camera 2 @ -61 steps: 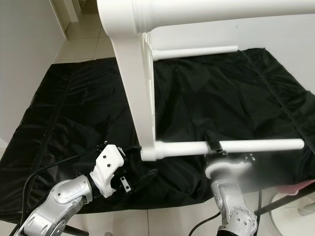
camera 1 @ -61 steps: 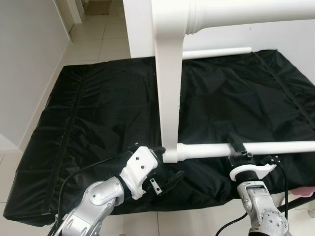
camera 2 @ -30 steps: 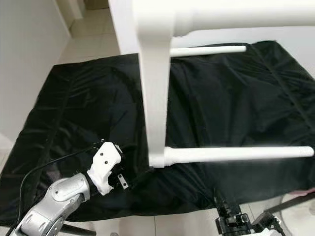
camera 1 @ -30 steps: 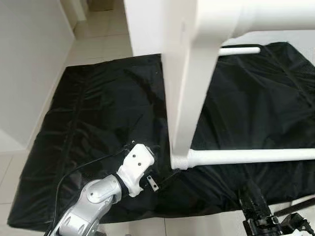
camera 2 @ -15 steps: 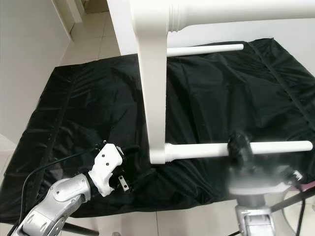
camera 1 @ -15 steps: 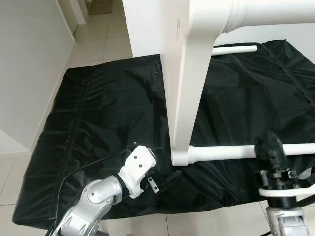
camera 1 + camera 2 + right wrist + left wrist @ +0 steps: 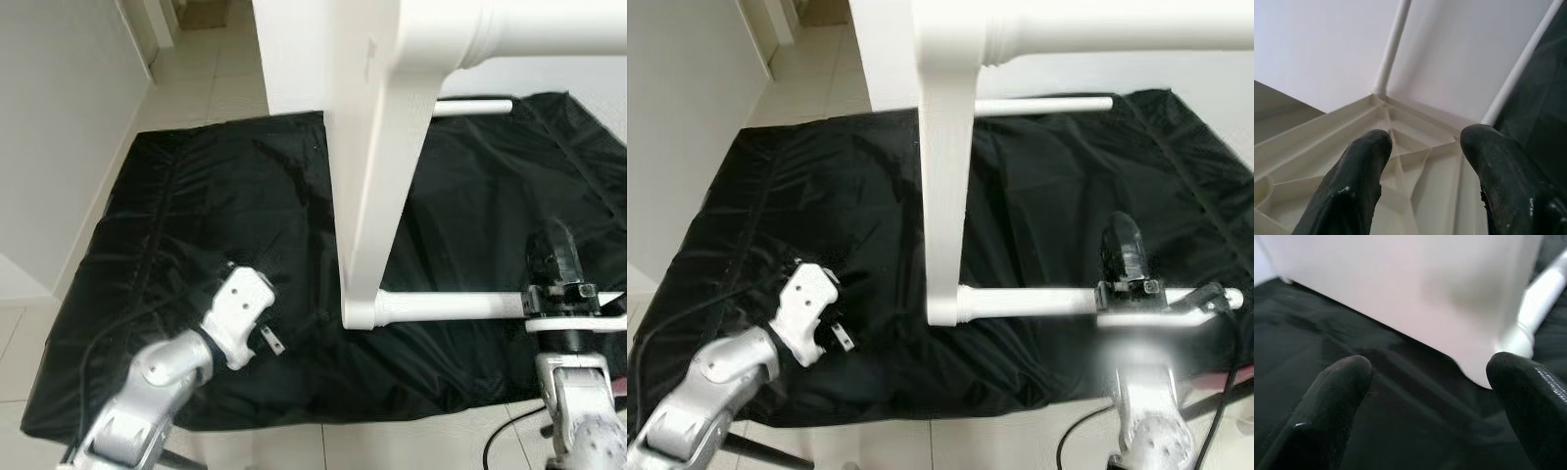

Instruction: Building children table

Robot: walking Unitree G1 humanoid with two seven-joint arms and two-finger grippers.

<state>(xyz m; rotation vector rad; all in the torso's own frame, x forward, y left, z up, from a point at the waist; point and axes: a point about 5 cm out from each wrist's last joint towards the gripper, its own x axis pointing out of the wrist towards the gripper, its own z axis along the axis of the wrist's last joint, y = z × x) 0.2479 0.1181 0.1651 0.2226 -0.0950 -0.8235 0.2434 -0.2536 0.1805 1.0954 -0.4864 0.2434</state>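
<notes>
1. Since half a second ago, the left gripper (image 7: pixel 266 311) has drawn away to the left of the table frame's near corner, while the right gripper (image 7: pixel 1120 245) has risen above the near table leg (image 7: pixel 446 305).
2. White children's table (image 7: pixel 377 147) lies on its side on the black cloth (image 7: pixel 196 215) — its top edge is cut off by the picture's upper border, and the far table leg (image 7: pixel 1043 104) is partly hidden behind the frame.
3. Left gripper's fingers (image 7: pixel 1334 406) are spread apart and hold nothing; they hover over the cloth near the frame's corner.
4. Right gripper's fingers (image 7: pixel 1359 181) are also spread, pointing at the table's ribbed underside — whether they touch the leg cannot be told.
5. Right arm (image 7: pixel 1146 392) is blurred in the right eye view.
</notes>
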